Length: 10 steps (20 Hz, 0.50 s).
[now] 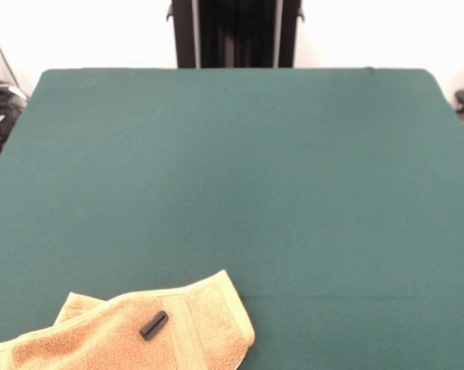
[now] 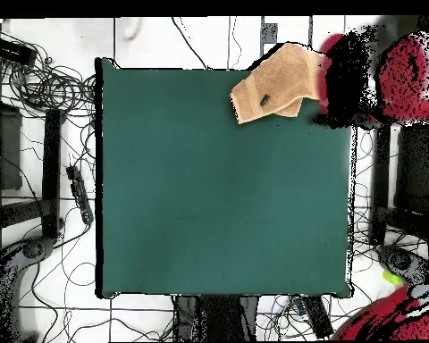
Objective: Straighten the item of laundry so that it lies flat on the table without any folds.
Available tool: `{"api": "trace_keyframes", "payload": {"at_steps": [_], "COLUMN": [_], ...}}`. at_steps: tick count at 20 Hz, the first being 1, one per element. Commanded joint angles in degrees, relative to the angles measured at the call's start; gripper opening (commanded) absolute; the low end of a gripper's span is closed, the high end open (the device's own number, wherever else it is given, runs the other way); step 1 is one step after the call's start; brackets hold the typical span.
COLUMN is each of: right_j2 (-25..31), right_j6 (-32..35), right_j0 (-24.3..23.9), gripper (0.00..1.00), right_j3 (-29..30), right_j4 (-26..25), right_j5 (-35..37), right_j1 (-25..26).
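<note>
Lying on the table (image 1: 240, 177), 1 golden-orange towel (image 1: 93, 343) is recorded at the lower left of the front view. Its near part is cut off by the bottom edge of that view.

Gripper: cannot be made out for certain in either view, so its opening cannot be told. The towel's place cannot be set against it and is given against the table instead.

Long axis, front view: runs from the lower left edge up and to the right, ending in a rounded end that points toward the table's middle. A ribbed band is seen across the towel just short of this end. 1 corner at the upper left of the towel appears doubled over, so the cloth is not flat.

Overhead view: the towel (image 2: 285, 76) is seen at the table's (image 2: 218, 196) top edge, toward the top right corner. The long axis is slanted from lower left to upper right, and the upper end is carried past the table's edge. A dark red and black shape is noted appearing to touch that upper end; what it is cannot be told.

Count: 1 towel, 1 table, 1 small black cylinder (image 1: 153, 324). The cylinder is resting on the towel, tilted, beside the ribbed band, and is also seen from overhead (image 2: 264, 99).
</note>
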Motion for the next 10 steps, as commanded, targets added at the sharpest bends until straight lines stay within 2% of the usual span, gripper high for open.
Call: {"api": "trace_keyframes", "payload": {"at_steps": [1,2,3,6,10], "right_j2": [16.28,17.57,18.33,21.31,24.52], "right_j6": [-27.94,-31.47,-33.38,-27.83,-29.04], "right_j0": [-1.03,-1.11,-1.10,-0.99,-1.24], "gripper": [0.00,0.00,0.00,0.00,0.00], "right_j3": [-2.79,-2.94,-2.91,-3.58,-4.23], "right_j4": [-19.21,-24.10,-26.66,-24.98,-28.24], "right_j5": [10.77,11.67,11.86,9.47,10.11], "right_j1": [1.56,1.07,0.94,2.05,2.37]}}
